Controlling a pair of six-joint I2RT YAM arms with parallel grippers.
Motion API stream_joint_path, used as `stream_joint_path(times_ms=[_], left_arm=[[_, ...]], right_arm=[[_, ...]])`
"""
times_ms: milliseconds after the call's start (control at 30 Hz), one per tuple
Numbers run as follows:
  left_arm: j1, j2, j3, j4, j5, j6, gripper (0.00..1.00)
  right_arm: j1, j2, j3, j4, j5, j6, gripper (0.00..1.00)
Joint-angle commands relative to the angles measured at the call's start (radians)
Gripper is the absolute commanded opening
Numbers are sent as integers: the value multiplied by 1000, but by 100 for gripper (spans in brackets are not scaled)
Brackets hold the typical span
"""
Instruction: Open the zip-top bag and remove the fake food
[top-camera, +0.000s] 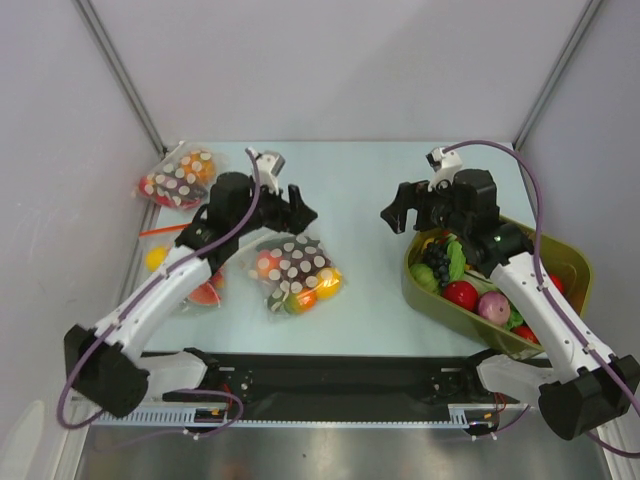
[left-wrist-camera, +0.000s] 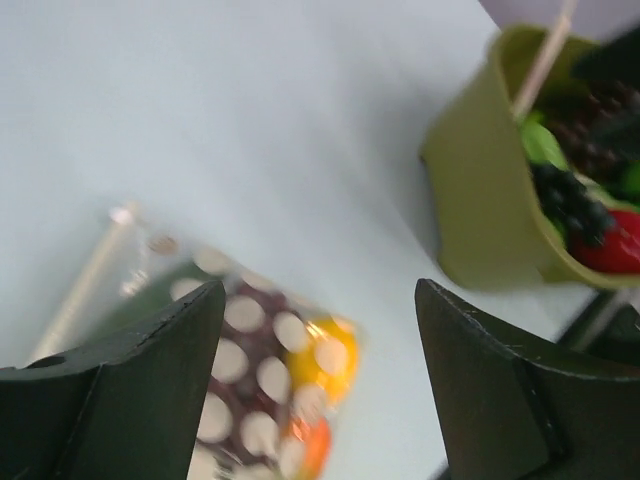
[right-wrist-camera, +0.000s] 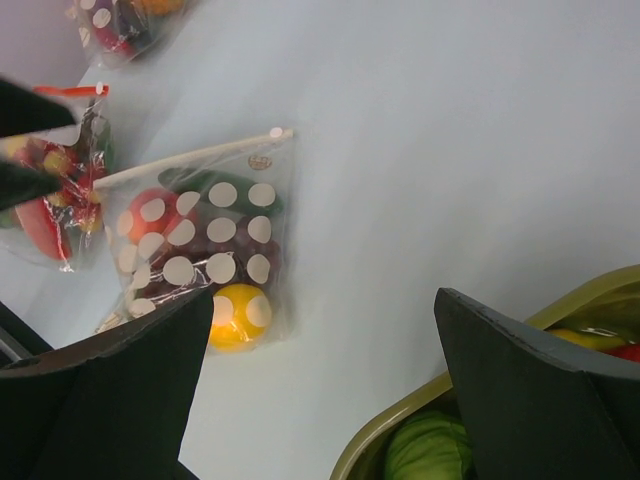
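1. Grey panel walls (top-camera: 330, 60) close in a pale bench (top-camera: 360, 190). Both arms reach over it from the near edge.
2. The zip-top bag (top-camera: 296, 272) lies flat near mid-bench with its white dots facing up, and it looks sealed. The fake food (right-wrist-camera: 236, 318) is all inside: a yellow-orange fruit, a pinkish peach, a green piece and dark grapes under the dots.
3. The left gripper (top-camera: 303, 212) hangs just past the bag's far edge, with its jaws spread wide and nothing between them. From there the bag lies straight back toward the arm bases. In the left wrist view it shows low between the two fingers.
4. The bag's white zip strip (right-wrist-camera: 195, 157) runs along one long edge. That edge appears to face far-left, toward the left gripper, though the top view is too coarse to be sure.
5. The right gripper (top-camera: 393, 216) is also wide apart and empty. It sits well to the right of the bag, beside the far-left corner of the olive tub (left-wrist-camera: 480, 200). The left arm is clearly the nearer one.
6. The tub holds loose play produce: a dark grape bunch, green pieces and red rounds.
7. Another dotted bag (top-camera: 180, 178) showing red and orange sits at the far-left corner of the bench.
8. A clear bag with an orange-red strip (right-wrist-camera: 60, 195) lies beside the left arm.
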Motion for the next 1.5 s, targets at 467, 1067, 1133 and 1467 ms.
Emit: stream_joint_path(times_ms=[467,1067,1133,1467], left_arm=[[252,513,159,-53,131,150,84],[260,647,125,-92,167,120,82],[260,638,110,-82,178,117,59],[255,503,65,-39,228,80,0]], right_arm=[[7,-61,-31,27,-98,0,100],[14,-91,-62,38,-101,29,100],[14,-91,-64,33,-97,28,100],[18,-83,-71,44,-115,22,100]])
